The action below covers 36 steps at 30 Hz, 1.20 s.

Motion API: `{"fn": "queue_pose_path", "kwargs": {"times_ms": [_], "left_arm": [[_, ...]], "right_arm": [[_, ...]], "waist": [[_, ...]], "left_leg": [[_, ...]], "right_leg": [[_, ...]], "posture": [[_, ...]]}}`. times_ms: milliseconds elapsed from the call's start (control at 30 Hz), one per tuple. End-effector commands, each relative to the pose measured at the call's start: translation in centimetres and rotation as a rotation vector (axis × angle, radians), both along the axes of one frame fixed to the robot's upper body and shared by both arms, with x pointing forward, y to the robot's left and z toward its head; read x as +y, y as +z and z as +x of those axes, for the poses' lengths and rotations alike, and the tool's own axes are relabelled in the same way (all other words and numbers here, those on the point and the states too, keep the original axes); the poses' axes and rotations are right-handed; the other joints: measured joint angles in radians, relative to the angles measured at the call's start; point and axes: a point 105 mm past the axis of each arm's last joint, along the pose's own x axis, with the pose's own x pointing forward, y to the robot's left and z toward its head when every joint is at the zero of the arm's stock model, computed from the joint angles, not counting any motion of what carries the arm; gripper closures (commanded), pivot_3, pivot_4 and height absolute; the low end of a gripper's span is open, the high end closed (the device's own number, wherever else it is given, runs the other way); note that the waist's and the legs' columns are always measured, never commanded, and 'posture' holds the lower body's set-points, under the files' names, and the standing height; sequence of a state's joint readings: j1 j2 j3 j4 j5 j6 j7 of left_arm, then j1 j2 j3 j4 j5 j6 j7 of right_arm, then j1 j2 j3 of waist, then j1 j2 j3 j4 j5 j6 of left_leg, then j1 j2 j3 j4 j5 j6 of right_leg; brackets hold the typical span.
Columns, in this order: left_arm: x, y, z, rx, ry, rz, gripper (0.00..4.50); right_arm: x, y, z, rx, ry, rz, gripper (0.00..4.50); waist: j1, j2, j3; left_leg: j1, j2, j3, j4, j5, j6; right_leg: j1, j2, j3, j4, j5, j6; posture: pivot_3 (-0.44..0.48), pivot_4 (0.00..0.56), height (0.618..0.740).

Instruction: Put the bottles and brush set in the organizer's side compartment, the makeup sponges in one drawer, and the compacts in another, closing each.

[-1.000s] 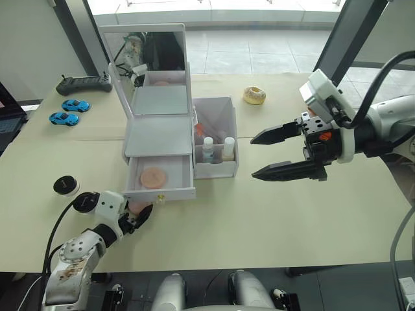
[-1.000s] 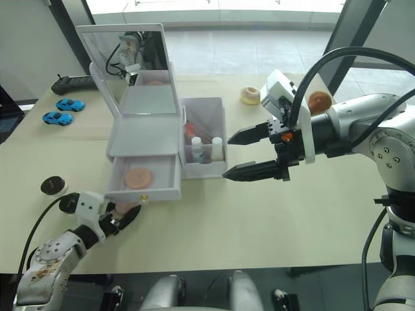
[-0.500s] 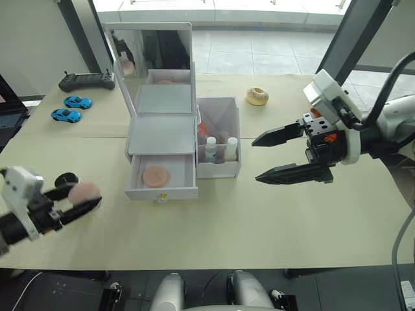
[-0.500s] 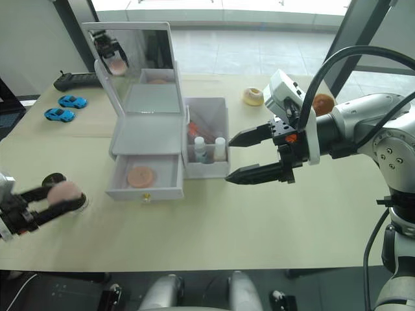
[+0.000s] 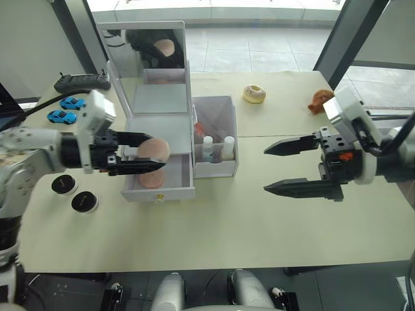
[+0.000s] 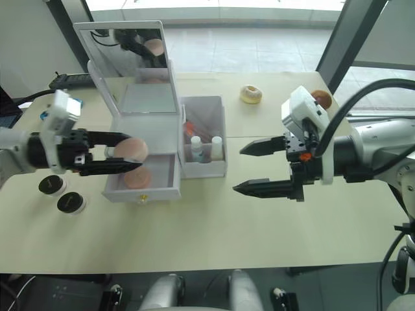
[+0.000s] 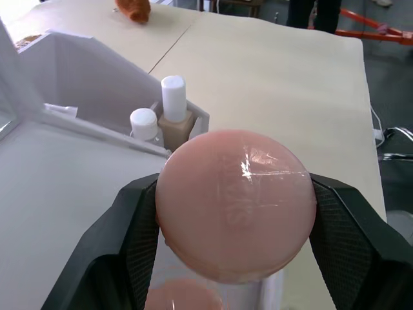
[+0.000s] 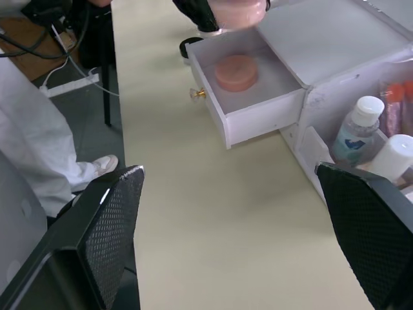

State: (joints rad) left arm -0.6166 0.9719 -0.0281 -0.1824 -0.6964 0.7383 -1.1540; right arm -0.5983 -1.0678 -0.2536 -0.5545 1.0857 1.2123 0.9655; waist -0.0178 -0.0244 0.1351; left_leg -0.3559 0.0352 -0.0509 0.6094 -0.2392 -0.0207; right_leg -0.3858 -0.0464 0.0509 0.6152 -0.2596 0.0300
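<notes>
Sponge (image 5: 153, 149) number two is pinched in the left gripper (image 5: 144, 161) right over the open drawer (image 5: 161, 183), where the first one (image 8: 236, 72) already sits; right gripper (image 5: 275, 168) waits spread wide beside the organizer (image 5: 159, 123).

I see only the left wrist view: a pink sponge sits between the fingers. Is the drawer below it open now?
Observer: Yes. The lower drawer is pulled out, and the left gripper holds the held sponge roughly above it.
Operator: Is something already inside?
Observer: The first sponge lies flat on the drawer floor.
Operator: And where are the compacts?
Observer: Both are outside, on the table to the left of the organizer: the far compact and the near compact.
</notes>
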Motion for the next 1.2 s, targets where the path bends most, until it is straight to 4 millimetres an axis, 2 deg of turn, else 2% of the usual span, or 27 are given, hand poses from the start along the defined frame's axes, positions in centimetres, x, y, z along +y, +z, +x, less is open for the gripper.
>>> {"fn": "queue_pose_path", "kwargs": {"times_ms": [33, 533, 933, 1000, 1100, 1200], "left_arm": [[-0.3, -0.4, 0.3, -0.025, -0.047, 0.05, 1.5], [-0.9, -3.0, 0.6, -0.058, -0.09, 0.136, 1.5], [-0.6, -3.9, 1.1, -0.049, -0.074, 0.14, 1.5], [-0.6, -3.8, 1.2, -0.036, -0.061, 0.122, 0.78], [-0.5, -3.4, 1.0, -0.03, -0.067, 0.106, 0.01], [-0.2, -2.5, 1.0, -0.046, -0.05, 0.093, 0.01]], "right_arm": [[-0.4, 1.0, -0.9, -0.05, -0.03, 0.004, 0.0], [-0.6, 0.8, -1.1, -0.056, -0.094, 0.008, 0.0], [-0.5, 0.9, -0.8, -0.061, -0.106, 0.011, 0.0], [-0.4, 0.9, -0.7, -0.06, -0.105, 0.011, 0.0], [-0.4, 1.0, -0.6, -0.061, -0.104, 0.008, 0.0], [-0.5, 1.2, -0.5, -0.063, -0.101, 0.004, 0.0]], "waist": [[-0.004, 0.0, 0.0], [0.001, 0.0, 0.0], [0.0, 0.0, 0.0], [0.001, 0.0, 0.0], [0.0, 0.0, 0.0], [0.0, 0.0, 0.0]], "left_leg": [[0.0, 0.001, 0.0, 0.0, 0.0, 0.0], [0.001, 0.001, 0.001, 0.0, 0.0, 0.001], [0.001, 0.001, 0.002, 0.0, 0.0, 0.001], [0.001, 0.001, 0.002, 0.0, 0.0, 0.001], [0.001, 0.001, 0.002, 0.0, 0.0, 0.001], [0.001, 0.001, 0.002, 0.0, 0.0, 0.001]], "right_leg": [[0.0, 0.001, 0.001, 0.0, 0.0, 0.0], [0.0, 0.003, 0.006, 0.0, 0.0, 0.0], [0.0, 0.003, 0.007, 0.0, 0.0, 0.0], [0.0, 0.004, 0.007, 0.0, 0.0, 0.0], [0.0, 0.004, 0.007, 0.0, 0.0, 0.0], [0.0, 0.004, 0.007, 0.0, 0.0, 0.0]], "posture": [[0.0, 0.15, 0.74], [0.0, 0.15, 0.74], [0.0, 0.15, 0.74], [0.0, 0.15, 0.74], [0.0, 0.15, 0.74], [0.0, 0.15, 0.74]]}}
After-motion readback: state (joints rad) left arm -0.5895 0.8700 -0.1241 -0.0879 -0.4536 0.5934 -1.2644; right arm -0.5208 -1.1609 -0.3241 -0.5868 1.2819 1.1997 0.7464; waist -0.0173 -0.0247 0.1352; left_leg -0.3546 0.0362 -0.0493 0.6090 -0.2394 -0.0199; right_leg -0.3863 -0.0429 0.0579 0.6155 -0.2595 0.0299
